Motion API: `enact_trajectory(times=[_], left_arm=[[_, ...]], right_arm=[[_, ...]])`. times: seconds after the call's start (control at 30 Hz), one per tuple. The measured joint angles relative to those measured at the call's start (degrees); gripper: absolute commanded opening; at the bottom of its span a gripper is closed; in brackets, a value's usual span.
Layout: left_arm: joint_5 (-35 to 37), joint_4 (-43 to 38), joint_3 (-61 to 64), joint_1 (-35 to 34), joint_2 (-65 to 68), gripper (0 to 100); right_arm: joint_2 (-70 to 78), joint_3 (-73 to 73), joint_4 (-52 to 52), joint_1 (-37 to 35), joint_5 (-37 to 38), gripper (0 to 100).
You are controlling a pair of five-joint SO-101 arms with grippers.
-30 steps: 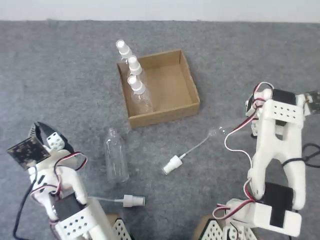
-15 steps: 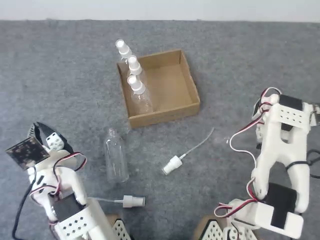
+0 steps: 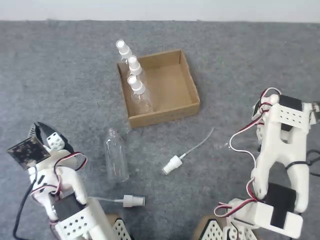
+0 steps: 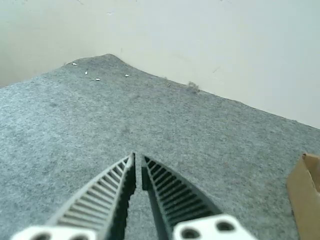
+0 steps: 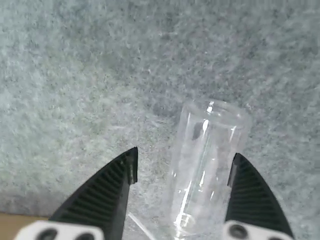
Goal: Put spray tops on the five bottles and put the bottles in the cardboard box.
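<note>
The cardboard box stands at the table's middle back, its corner also in the left wrist view. Three bottles with white spray tops line its left side, the farthest one at the corner. A topless clear bottle lies in front of the box. Two loose spray tops lie nearby, one with its long tube and another by the left arm's base. My right gripper is open astride a second clear bottle lying on the carpet. My left gripper is shut and empty at the front left.
Grey carpet covers the table, with a pale wall behind it. Red and white cables loop off the right arm near the clear bottle. Open carpet lies between the box and the right arm.
The right arm has drawn back toward the front right, and the clear bottle at its gripper now lies a little nearer the front. The left arm has not moved.
</note>
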Motion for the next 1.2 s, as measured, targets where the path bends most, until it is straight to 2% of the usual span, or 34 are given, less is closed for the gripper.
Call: enact_trajectory(times=[0.2, 0.37, 0.43, 0.6, 0.7, 0.9, 1.03, 1.2], left_arm=[[0.0, 0.0, 0.0, 0.0, 0.0, 1], [0.0, 0.0, 0.0, 0.0, 0.0, 1], [0.0, 0.0, 0.0, 0.0, 0.0, 1], [0.0, 0.0, 0.0, 0.0, 0.0, 1], [0.0, 0.0, 0.0, 0.0, 0.0, 1], [0.0, 0.0, 0.0, 0.0, 0.0, 1], [0.0, 0.0, 0.0, 0.0, 0.0, 1], [0.0, 0.0, 0.0, 0.0, 0.0, 1]], right_arm=[[0.0, 0.0, 0.0, 0.0, 12.22, 23.8], [-4.22, 0.0, 0.0, 0.0, 16.18, 23.2], [-7.65, 0.0, 0.0, 0.0, 18.02, 19.3], [-14.24, 0.0, 0.0, 0.0, 26.73, 0.0], [-15.12, 0.0, 0.0, 0.0, 33.85, 3.6], [-15.12, 0.0, 1.05, -0.88, 43.87, 3.7], [-15.12, 0.0, 3.43, -0.79, 54.95, 3.7], [-15.12, 0.0, 3.87, -1.05, 73.41, 4.1]])
